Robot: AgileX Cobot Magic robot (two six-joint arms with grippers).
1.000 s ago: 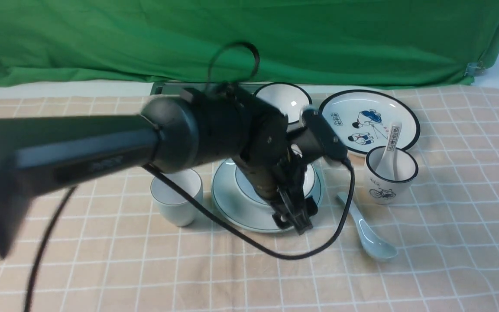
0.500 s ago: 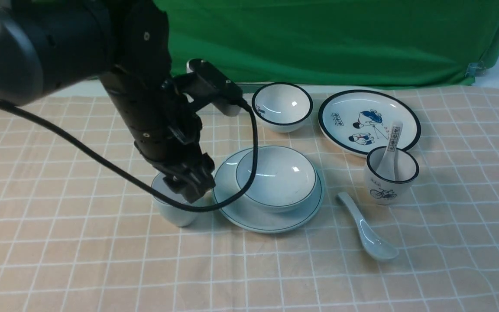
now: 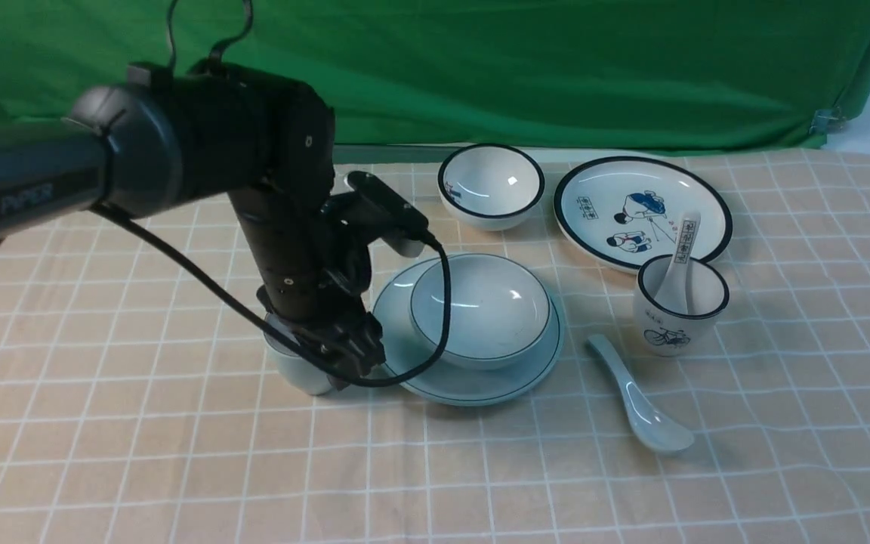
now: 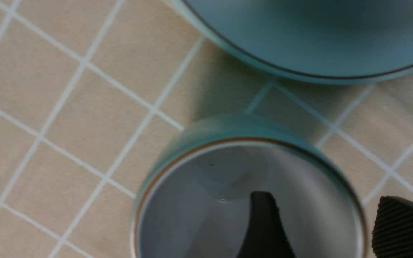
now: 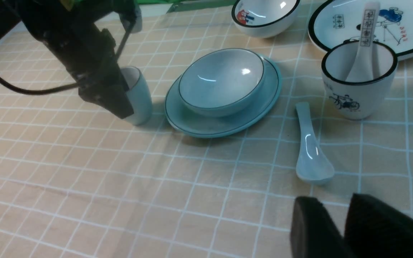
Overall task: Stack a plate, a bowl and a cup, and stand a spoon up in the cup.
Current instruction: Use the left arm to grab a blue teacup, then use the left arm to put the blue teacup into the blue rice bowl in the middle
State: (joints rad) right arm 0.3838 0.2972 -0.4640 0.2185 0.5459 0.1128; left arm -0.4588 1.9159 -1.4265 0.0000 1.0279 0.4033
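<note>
Front view: plate (image 3: pixel 435 381) carries the bowl (image 3: pixel 480 306) on the worktop (image 3: pixel 178 453). Cup (image 3: pixel 306 378) stands upright just left of the plate, under my left jaws, parted astride its wall, one finger (image 4: pixel 264 222) inside, one outside. Spoon (image 3: pixel 643 412) lies right of the plate, nearer my narrow, empty right jaws.

There it was: the pale blue-white plate (image 3: pixel 473 387) lay flat around the middle of the surface, and the matching bowl (image 3: pixel 480 306) sat upright in it, empty, with a thin dark line round its rim. The handleless cup (image 3: pixel 303 375) stood upright just beside the plate, on the left-edge side, not yet stacked. The glossy spoon (image 3: pixel 643 404) lay hollow-up toward the right edge, its scoop pointing to the near edge, clear of the plate.
</note>
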